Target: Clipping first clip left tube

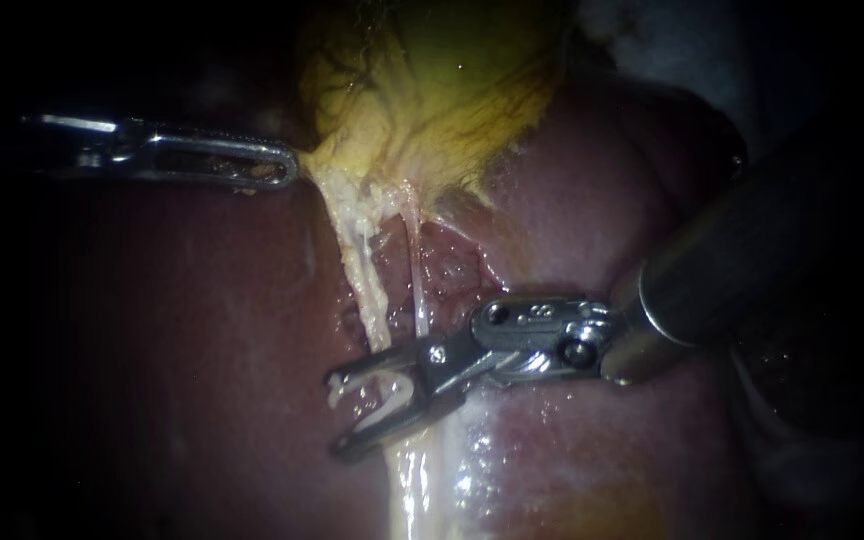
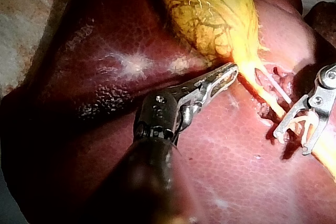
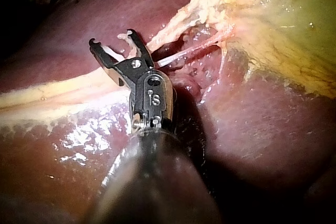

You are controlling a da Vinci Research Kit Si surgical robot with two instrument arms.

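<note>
The left tube (image 1: pixel 364 290) is a pale, soft strand, wet and probably slippery, thin enough to tear if pulled sideways or crushed unevenly; it looks light and limp in itself and is straight only because it is drawn taut; I judge it is best taken square across its free stretch, below the gallbladder (image 1: pixel 432 90) and clear of the thinner right tube (image 1: pixel 416 290) beside it. It runs from the gallbladder's neck down over the middle of the liver (image 1: pixel 152 350), lifted a little off the raw bed there. The right instrument (image 1: pixel 340 415) has its jaws spread wide, released, with a white clip (image 1: pixel 400 392) seated between them; the left tube passes behind the jaws' base near its lower stretch, and both wrist views suggest it lies behind the jaws rather than inside the opening, though I cannot tell how deep it sits. Neither jaw visibly presses on it. The left instrument (image 1: pixel 287 165) is well apart, at the gallbladder's neck; its jaws look clenched on the yellow edge there, holding the tubes in tension.
</note>
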